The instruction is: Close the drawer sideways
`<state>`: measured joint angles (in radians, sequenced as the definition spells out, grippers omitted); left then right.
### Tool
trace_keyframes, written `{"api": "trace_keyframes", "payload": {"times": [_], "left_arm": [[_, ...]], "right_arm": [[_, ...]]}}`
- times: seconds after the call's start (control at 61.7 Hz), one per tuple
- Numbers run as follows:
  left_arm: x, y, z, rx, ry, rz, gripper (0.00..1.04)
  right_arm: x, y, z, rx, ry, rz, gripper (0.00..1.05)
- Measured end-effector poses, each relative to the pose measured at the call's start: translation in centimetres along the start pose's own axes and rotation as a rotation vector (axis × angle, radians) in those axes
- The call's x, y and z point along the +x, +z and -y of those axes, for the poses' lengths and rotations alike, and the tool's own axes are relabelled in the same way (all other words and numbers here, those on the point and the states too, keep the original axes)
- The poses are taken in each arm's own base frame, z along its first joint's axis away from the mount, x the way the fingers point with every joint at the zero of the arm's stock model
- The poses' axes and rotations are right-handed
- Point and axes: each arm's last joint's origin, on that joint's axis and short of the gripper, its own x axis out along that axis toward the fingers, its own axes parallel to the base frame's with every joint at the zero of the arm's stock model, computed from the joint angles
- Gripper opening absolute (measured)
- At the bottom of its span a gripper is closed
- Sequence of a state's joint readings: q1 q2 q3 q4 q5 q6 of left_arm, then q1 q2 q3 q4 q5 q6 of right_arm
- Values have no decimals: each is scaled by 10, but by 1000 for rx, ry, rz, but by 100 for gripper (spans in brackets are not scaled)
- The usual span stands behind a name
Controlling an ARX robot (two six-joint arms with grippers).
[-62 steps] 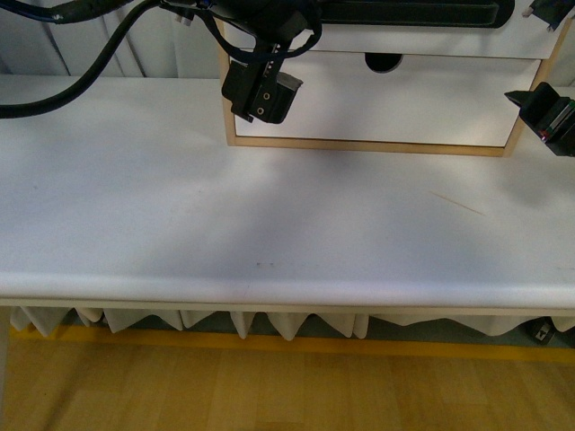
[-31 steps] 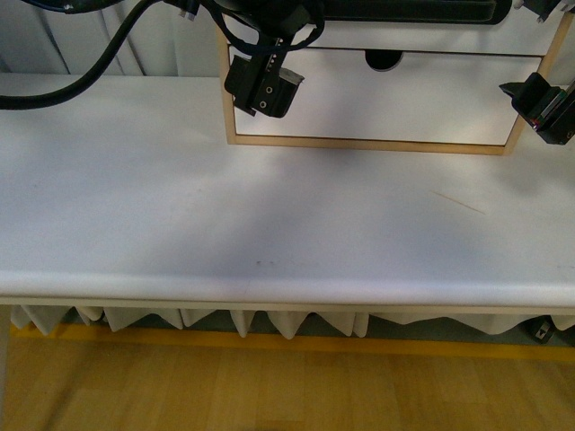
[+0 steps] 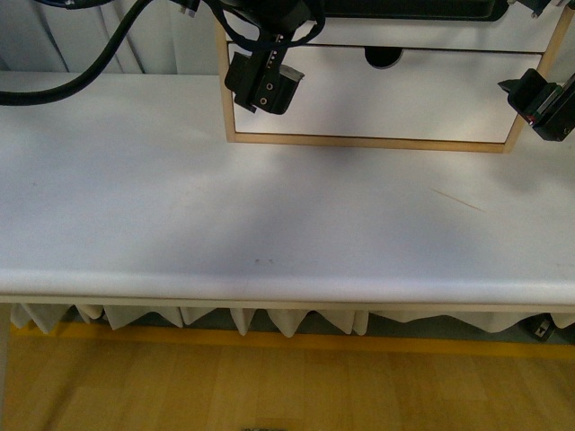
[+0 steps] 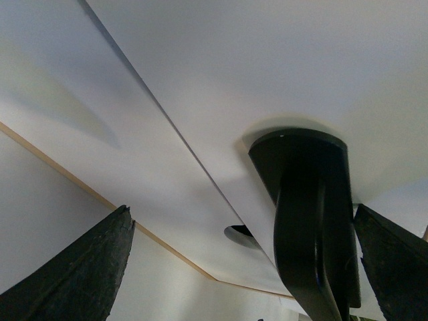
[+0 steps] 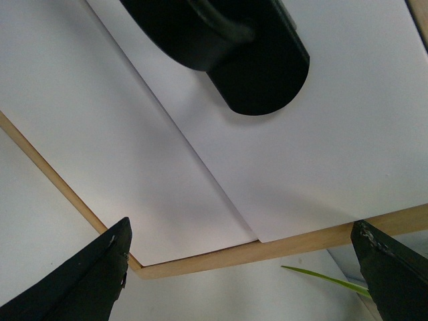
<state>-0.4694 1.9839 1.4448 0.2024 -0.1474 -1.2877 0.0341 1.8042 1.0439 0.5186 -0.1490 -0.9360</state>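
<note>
Left tool [image 4: 241, 217] and right tool [image 5: 241, 224] have both edged upward, closer to the cabinet [image 3: 228, 99] at the back of the tabletop [image 3: 269, 206]. The drawer [image 3: 431, 34] sits in the cabinet's upper slot. Both tools are released, fingers spread wide: the left astride one end of the black handle [image 4: 311, 221], the right facing the other end, gripping nothing.

The left hand [image 4: 242, 212] and the right hand [image 5: 241, 227] are both raised, fingers spread wide apart.
</note>
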Motion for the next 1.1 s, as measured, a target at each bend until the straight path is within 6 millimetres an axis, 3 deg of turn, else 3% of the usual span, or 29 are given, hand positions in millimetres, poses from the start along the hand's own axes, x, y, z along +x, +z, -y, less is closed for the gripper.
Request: {"api": "trace_keyframes", "payload": {"times": [0.486,0.795,1.103], "left_arm": [[0,0,-2,-1,-3,1,99],[1,3,-2,-1,0,-2,99],[2,4,-3,1,-2,-1,99]], "right_arm": [[-9,15,0,-8,39,26,96],[7,8,0,6,18,-5,96],[9,8,0,18,14,-1,96]]}}
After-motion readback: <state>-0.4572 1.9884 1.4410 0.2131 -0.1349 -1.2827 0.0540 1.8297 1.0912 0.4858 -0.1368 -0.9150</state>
